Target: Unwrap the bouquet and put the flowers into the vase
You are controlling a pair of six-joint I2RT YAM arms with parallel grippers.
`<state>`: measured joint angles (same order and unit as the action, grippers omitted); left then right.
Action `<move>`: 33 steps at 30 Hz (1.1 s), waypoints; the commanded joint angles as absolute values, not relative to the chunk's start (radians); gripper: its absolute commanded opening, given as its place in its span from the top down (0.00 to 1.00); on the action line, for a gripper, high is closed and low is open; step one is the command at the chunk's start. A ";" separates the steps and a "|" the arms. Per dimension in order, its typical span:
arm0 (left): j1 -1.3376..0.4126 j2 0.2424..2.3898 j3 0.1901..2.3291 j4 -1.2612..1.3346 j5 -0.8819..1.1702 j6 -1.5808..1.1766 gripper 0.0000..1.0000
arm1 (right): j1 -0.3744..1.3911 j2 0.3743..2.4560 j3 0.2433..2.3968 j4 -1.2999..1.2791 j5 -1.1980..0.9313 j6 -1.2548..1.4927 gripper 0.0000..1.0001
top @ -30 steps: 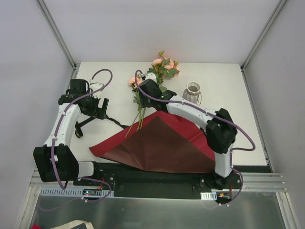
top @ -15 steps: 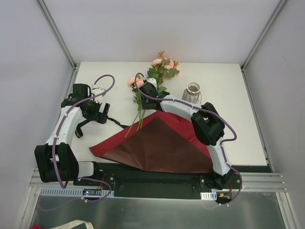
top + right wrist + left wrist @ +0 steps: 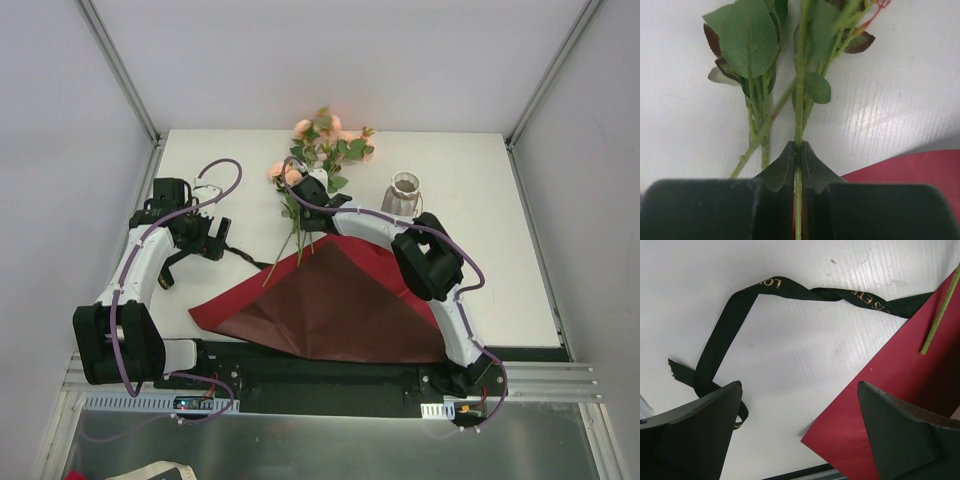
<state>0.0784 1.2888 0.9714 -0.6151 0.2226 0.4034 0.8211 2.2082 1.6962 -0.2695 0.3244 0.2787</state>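
The flowers point(image 3: 322, 150) lie loose at the upper centre of the top view, blooms toward the far edge of the worktop point(image 3: 480, 260) and stem ends trailing onto the opened wrapping paper point(image 3: 330, 300). We judge the risk plain: only one slim stem point(image 3: 799, 100) is gripped, so it could swivel or slip when lifted, or its leaves could snag the neighbouring stems and drag them along. That stem runs up the middle of the right wrist view, pinched between the closed right fingers point(image 3: 782, 170); a second leafy stem lies just left, outside the grip. The vase point(image 3: 404, 193) stands upright to the right, apart. The left fingers point(image 3: 700, 430) stand wide apart over the black ribbon point(image 3: 740, 305), holding nothing.
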 commanded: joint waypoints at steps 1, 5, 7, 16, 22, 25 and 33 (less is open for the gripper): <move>0.078 1.252 0.956 -0.601 0.210 0.423 0.01 | 0.821 2.163 1.695 -0.227 0.340 0.285 0.96; 0.078 1.250 0.954 -0.601 0.206 0.423 0.01 | 0.833 2.094 1.646 -0.196 0.370 0.273 0.99; 0.078 1.252 0.957 -0.600 0.204 0.422 0.01 | 0.845 2.063 1.626 -0.160 0.396 0.261 0.99; 0.078 1.244 0.977 -0.600 0.178 0.426 0.01 | 0.871 1.896 1.556 -0.124 0.459 0.215 0.99; 0.078 1.253 0.976 -0.600 0.183 0.419 0.01 | 0.914 1.795 1.466 0.029 0.595 0.028 0.99; 0.078 1.255 0.979 -0.601 0.178 0.417 0.01 | 0.913 1.769 1.483 0.122 0.620 -0.058 0.99; 0.080 1.249 0.979 -0.600 0.156 0.431 0.01 | 0.922 1.625 1.527 0.454 0.663 -0.372 0.99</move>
